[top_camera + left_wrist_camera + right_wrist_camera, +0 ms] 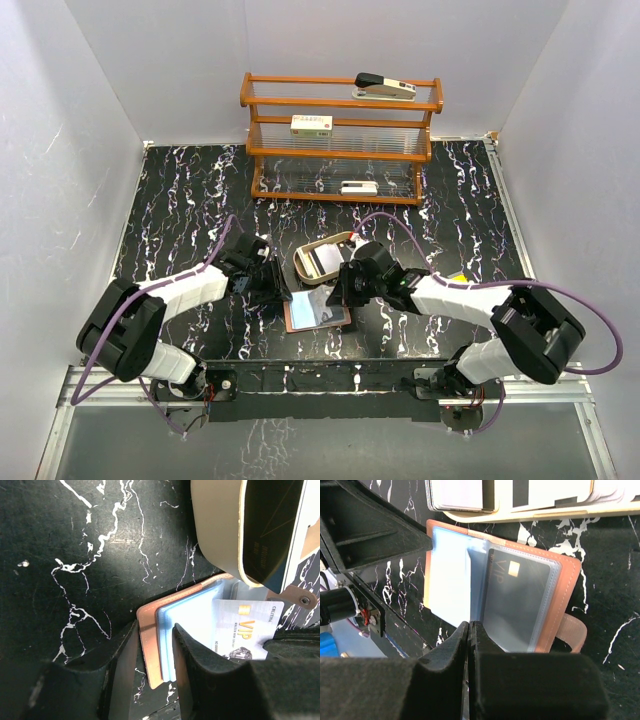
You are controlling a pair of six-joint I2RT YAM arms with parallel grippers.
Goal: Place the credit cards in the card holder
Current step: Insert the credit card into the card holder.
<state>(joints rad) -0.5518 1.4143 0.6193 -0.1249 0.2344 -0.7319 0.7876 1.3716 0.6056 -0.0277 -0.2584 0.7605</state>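
The reddish-brown card holder (318, 312) lies open on the black marble table, its bluish-grey pockets up. My right gripper (340, 295) is shut on the near edge of a silvery-grey VIP credit card (520, 600), which sits partly inside a clear pocket of the card holder (565, 595). My left gripper (283, 292) is partly closed on the holder's left edge (150, 645), one finger on the pockets. The same card (245, 625) shows in the left wrist view. More cards (455, 495) lie in the tan tray.
A tan oval tin tray (300, 265) sits just behind the card holder, close to both grippers. A wooden rack (340, 140) at the back carries a stapler (385, 87) and white boxes (312, 124). White walls enclose the table.
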